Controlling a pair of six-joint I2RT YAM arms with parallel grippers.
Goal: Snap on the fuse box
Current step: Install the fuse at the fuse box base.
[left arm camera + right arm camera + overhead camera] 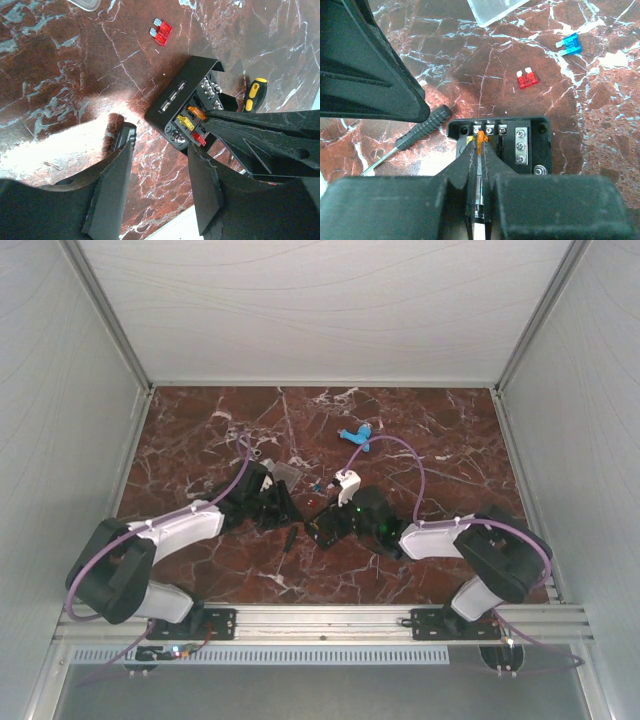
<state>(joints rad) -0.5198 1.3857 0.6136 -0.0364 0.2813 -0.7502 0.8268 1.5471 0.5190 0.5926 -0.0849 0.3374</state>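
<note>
We see the black fuse box point(325, 529) sitting lid-off near the middle of the red-brown marble counter point(200, 440), between the two arms' tips. The right jaws are closed on an orange fuse point(481, 139), pinching it between the fingertips point(469, 155) directly over the box's row of slots; from the left wrist view the same fuse point(196, 113) sits at the tip of the right arm's fingers above the tray point(180, 102). Inside the box a yellow fuse point(184, 121) and a red one point(198, 138) are seated beside each other, and silver screw terminals line the edge. The left jaws stand apart with nothing between them, their fingers point(117, 175) hovering just beside the box on its left side without touching it. The clear lid point(492, 10) lies flat on the counter away from the box, beyond it in the right wrist view, and shows as a pale square point(287, 472) just beyond the left arm's tip in the overhead view. A loose red fuse point(527, 79) and a loose blue fuse point(570, 45) lie on the marble between box and lid. A black-handled screwdriver point(422, 129) rests just beside the box's corner, and a yellow-and-black screwdriver handle point(255, 94) shows on its far side from the left wrist. A blue plastic piece point(357, 435) lies further back, well apart.
</note>
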